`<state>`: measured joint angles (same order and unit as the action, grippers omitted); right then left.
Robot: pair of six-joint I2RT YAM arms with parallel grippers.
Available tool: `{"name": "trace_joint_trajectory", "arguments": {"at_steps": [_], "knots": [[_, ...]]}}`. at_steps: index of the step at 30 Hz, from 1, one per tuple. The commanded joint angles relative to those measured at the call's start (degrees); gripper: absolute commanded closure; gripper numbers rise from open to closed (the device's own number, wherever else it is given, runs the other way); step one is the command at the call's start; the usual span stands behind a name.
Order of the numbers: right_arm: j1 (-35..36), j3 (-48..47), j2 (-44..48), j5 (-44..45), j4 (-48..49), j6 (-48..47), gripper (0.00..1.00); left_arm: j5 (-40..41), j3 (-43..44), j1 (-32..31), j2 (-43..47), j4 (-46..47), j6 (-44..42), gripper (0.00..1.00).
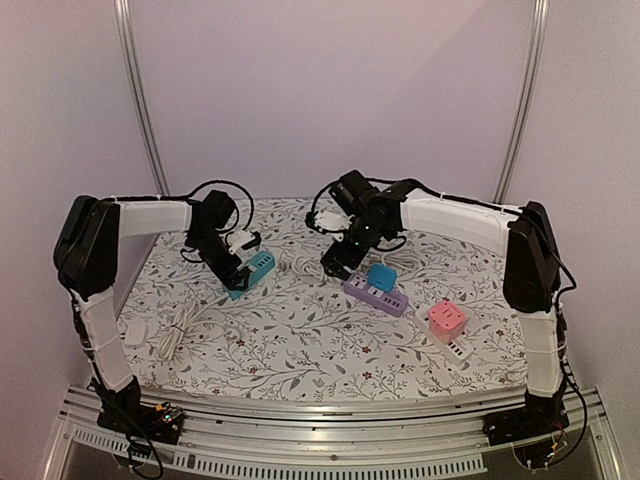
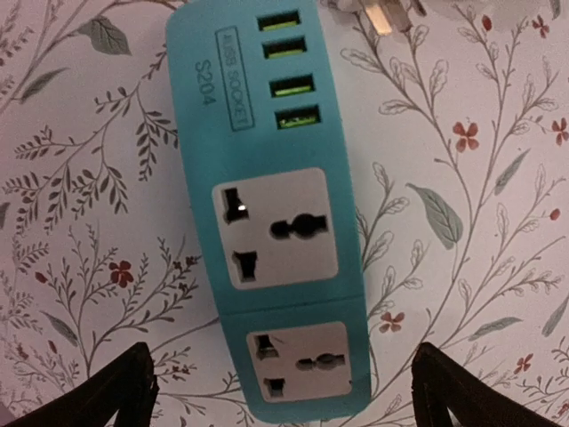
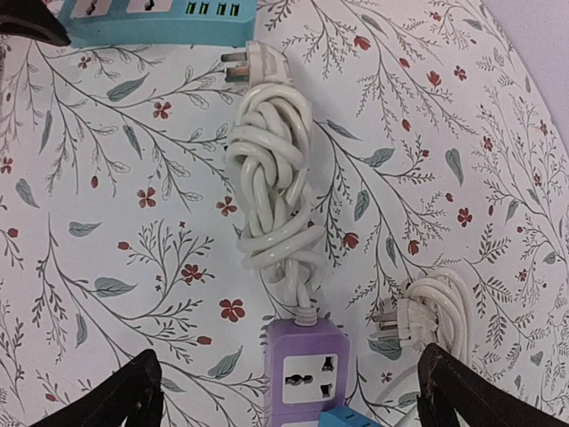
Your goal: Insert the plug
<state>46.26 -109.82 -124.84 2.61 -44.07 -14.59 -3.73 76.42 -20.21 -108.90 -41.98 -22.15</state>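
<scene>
A teal power strip (image 2: 267, 213) with two sockets and several USB ports lies flat on the floral cloth. My left gripper (image 2: 284, 396) hangs open right above its near end, fingers (image 2: 116, 396) wide on either side and touching nothing. A white three-pin plug (image 3: 258, 62) lies loose by the strip's USB end, its pins (image 2: 382, 16) pointing toward the teal strip (image 3: 151, 18). Its knotted white cable (image 3: 276, 178) runs to a purple power strip (image 3: 308, 369). My right gripper (image 3: 289, 396) is open and empty above that purple strip (image 1: 375, 293).
A blue adapter (image 1: 381, 276) sits plugged on the purple strip. Another white plug (image 3: 404, 325) with coiled cable lies right of it. A pink cube socket (image 1: 445, 318) rests on a white strip (image 1: 457, 349) at front right. A white plug and cable (image 1: 160, 333) lie at the left.
</scene>
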Motion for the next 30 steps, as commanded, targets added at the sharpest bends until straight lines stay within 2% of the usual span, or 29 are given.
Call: {"name": "trace_joint_trajectory", "arguments": {"at_steps": [1, 2, 4, 9, 10, 12, 15, 22, 24, 27, 29, 30], "knots": [[1.94, 4.49, 7.23, 0.61, 2.03, 1.18, 0.01, 3.52, 5.01, -0.87, -6.92, 3.53, 0.45, 0.0], [2.31, 5.66, 8.29, 1.24, 2.56, 1.29, 0.01, 3.55, 5.79, -0.95, -8.36, 3.64, 0.44, 0.02], [3.06, 8.31, 11.03, 2.57, 3.4, 1.64, 0.01, 3.55, 6.89, -1.08, -10.62, 3.45, 0.23, 0.14], [4.79, 15.14, 17.65, 5.17, 5.79, 3.54, 0.01, -1.21, 4.38, -2.82, -10.02, 1.35, -1.39, 0.71], [4.96, 16.57, 19.69, 5.44, 6.53, 3.98, 0.01, -2.83, 2.79, -3.53, -8.64, 0.93, -2.14, 0.8], [5.24, 19.31, 22.77, 5.87, 8.07, 5.53, 0.01, -5.24, -1.1, -4.84, -5.18, 0.12, -3.72, 0.89], [5.44, 23.89, 28.13, 6.35, 10.99, 7.59, 0.01, -7.7, -7.94, -7.45, 0.41, -1.46, -5.19, 0.95], [6.54, 30.96, 37.13, 5.89, 15.24, 10.92, 0.01, -7.22, -22.95, -20.44, 10.11, -0.68, -11.39, 0.93], [7.0, 31.75, 38.0, 6.9, 15.27, 11.21, 0.01, -5.82, -23.83, -24.61, 10.16, 1.3, -10.21, 0.92], [7.5, 32.42, 38.63, 7.52, 15.04, 12.26, 0.01, -5.46, -20.69, -29.3, 7.06, 1.02, -8.54, 0.92], [7.99, 32.39, 38.85, 7.81, 14.29, 13.26, 0.01, -6.21, -18.81, -30.77, 5.3, -0.65, -8.36, 0.85], [8.22, 32.43, 38.94, 7.92, 13.87, 13.76, 0.01, -6.59, -18.47, -30.99, 5.05, -1.12, -8.41, 0.75]]}}
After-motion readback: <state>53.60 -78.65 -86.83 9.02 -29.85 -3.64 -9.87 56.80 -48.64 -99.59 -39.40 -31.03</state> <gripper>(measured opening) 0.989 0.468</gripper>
